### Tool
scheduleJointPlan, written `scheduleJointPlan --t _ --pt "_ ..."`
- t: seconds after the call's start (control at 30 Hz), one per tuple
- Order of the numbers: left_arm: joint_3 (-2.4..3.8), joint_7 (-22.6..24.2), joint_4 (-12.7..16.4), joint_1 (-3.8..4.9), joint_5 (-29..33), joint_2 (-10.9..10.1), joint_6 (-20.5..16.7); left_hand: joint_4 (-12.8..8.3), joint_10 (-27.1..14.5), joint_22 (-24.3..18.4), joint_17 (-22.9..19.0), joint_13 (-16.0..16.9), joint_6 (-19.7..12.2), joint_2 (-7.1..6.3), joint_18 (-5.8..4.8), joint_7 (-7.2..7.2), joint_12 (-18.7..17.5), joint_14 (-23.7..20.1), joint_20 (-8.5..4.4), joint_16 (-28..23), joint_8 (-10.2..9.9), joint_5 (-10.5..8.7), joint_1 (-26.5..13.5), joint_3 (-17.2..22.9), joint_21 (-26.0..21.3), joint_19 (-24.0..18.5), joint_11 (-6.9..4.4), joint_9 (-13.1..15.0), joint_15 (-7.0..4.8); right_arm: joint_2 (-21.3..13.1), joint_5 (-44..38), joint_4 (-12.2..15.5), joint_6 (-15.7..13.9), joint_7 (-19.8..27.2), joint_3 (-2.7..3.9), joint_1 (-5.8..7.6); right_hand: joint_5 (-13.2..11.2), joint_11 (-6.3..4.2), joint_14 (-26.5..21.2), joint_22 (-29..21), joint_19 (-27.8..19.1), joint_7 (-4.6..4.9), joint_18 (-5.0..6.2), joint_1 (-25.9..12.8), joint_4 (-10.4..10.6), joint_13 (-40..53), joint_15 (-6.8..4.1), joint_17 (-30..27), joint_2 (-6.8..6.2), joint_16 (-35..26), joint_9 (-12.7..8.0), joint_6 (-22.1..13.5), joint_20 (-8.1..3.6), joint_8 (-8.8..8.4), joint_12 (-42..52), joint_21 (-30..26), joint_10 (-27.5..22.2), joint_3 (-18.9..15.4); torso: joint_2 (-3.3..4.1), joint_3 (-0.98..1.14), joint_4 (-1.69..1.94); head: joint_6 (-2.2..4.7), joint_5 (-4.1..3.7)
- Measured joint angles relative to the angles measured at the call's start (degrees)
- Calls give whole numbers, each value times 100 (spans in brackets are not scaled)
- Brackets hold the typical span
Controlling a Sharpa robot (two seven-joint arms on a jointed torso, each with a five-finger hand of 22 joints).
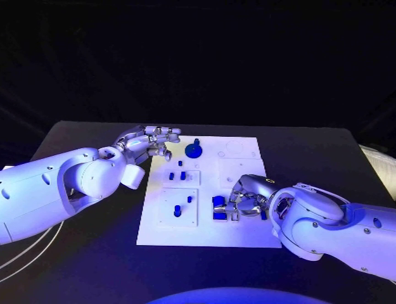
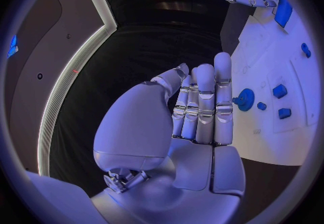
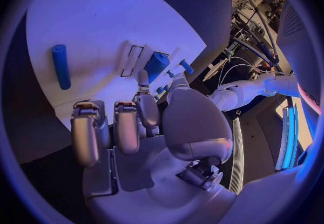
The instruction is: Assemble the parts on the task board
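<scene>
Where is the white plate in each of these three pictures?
Head view: the task board lies mid-table, with the right hand over it.
Left wrist view: it spreads beside the left hand.
Right wrist view: it is the white surface beyond the fingers.
Shared landmark: the right hand, seen in all three.

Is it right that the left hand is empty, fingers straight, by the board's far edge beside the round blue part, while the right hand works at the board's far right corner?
Not quite. The right hand works at the near right of the task board, as the head view shows. The left hand is empty, fingers straight, beside the round blue part.
</scene>
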Motion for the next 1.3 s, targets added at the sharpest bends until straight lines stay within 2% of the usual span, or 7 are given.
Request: scheduleJointPlan --t 0.17,0.4,0.73,0.87,1.07,1.17,1.3 --pt "0 -7 1 -1 0 -3 8 0 0 0 0 0 0 0 0 0 0 0 0 0 0 0 0 0 0 0 0 0 0 9 -63 3 10 0 0 -2 36 13 -11 0 -2 -20 1 867 -457 77 -8 0 143 0 50 -20 -2 0 -9 0 -12 275 0 -1 0 -9 -7" --pt "0 -14 2 -3 0 -3 16 0 0 0 0 0 0 0 0 0 0 0 21 0 0 0 0 0 1 -21 0 0 0 65 -180 -57 25 1 0 -4 -271 9 -14 -1 -9 -20 8 1340 -835 788 -22 -1 285 0 86 -20 -32 0 -33 0 -9 565 -2 -4 4 -20 -15" --pt "0 -24 4 -3 0 -16 25 0 0 1 0 0 0 0 0 0 0 0 21 0 0 0 0 0 2 -21 0 0 0 100 -307 -96 37 1 1 -23 -281 -10 4 -1 0 -20 10 1383 -824 822 -38 -1 274 0 100 -20 -40 0 -33 0 -27 553 -1 -1 0 -33 -16" --pt "0 -30 4 -3 0 -22 29 0 0 1 1 0 0 0 0 0 0 0 21 0 0 0 0 0 2 -21 0 0 0 -5 -302 -21 -10 22 1 -28 -70 -10 4 -1 0 -20 12 1274 -678 822 -38 -2 372 0 107 -20 -40 -1 -35 0 -28 407 -1 1 1 -38 -25" --pt "-1 -36 5 -4 0 -35 32 0 0 1 1 0 0 0 0 0 0 0 21 0 0 0 0 0 2 -21 0 0 0 -469 -11 211 -327 325 14 2 290 -4 2 -2 0 71 12 1128 -613 822 -37 0 277 0 99 -265 -40 -94 -210 0 -34 341 0 2 3 -35 -42" --pt "-1 -38 5 -4 0 -39 32 0 1 1 1 0 0 0 0 0 0 0 21 0 0 0 0 0 2 -21 0 0 0 -739 261 306 -470 559 22 113 415 107 -16 -2 -12 157 13 1150 -673 818 31 3 263 0 47 -490 -26 -246 -479 -4 -191 366 -2 -1 1 -33 -49" --pt "-1 -39 7 -4 0 -40 32 0 1 -4 1 -1 0 0 0 0 0 0 21 0 0 0 0 0 2 -21 0 0 0 -1088 467 350 -520 765 35 252 421 163 1 -2 -11 220 13 1502 -837 320 66 3 403 0 4 -589 35 -381 -791 -28 -350 519 -5 -4 -5 -22 -81"
